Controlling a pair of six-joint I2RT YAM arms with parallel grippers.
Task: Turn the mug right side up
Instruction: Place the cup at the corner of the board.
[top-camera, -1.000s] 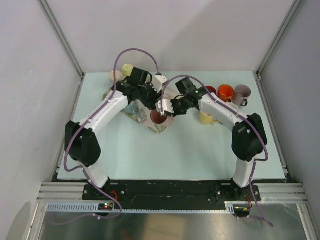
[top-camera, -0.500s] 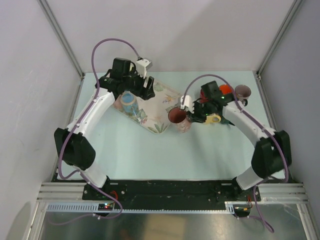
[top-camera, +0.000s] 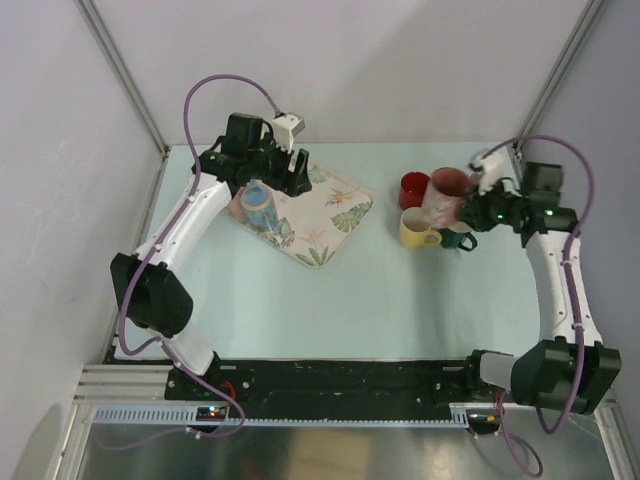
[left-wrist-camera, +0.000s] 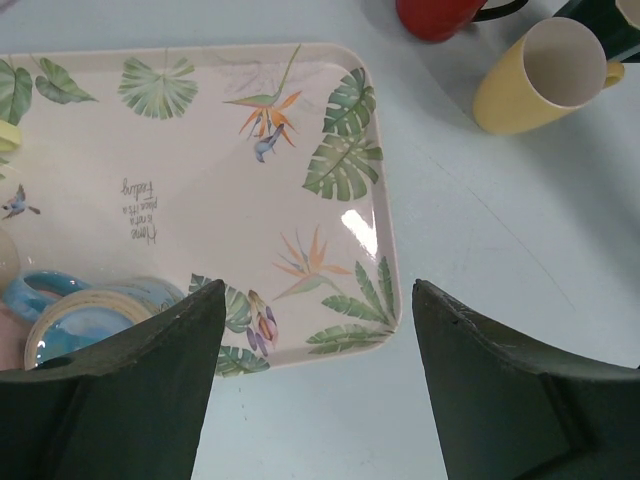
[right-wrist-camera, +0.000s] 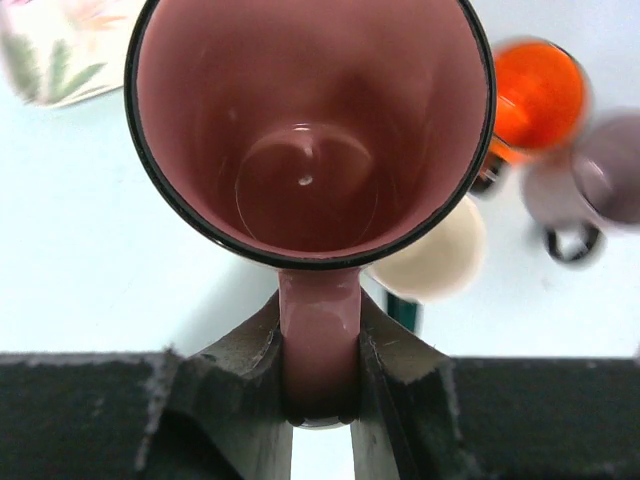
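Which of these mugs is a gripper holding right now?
The pink mug: the right gripper clamps its handle, mouth facing the wrist camera. The red mug, yellow mug and blue mug are ungripped.

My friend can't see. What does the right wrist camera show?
The right gripper pinches the handle of a pink mug, seen straight into its empty inside. Behind it, blurred, are an orange mug, a cream mug and a purplish mug.

A robotics lab test cell: a pale desk (top-camera: 300, 310) boxed in by plain white panels (top-camera: 380, 70) and aluminium framing (top-camera: 120, 70), two white robot arms (top-camera: 190, 225) bolted to a metal rail (top-camera: 120, 381), purple cables (top-camera: 225, 80) looping overhead.
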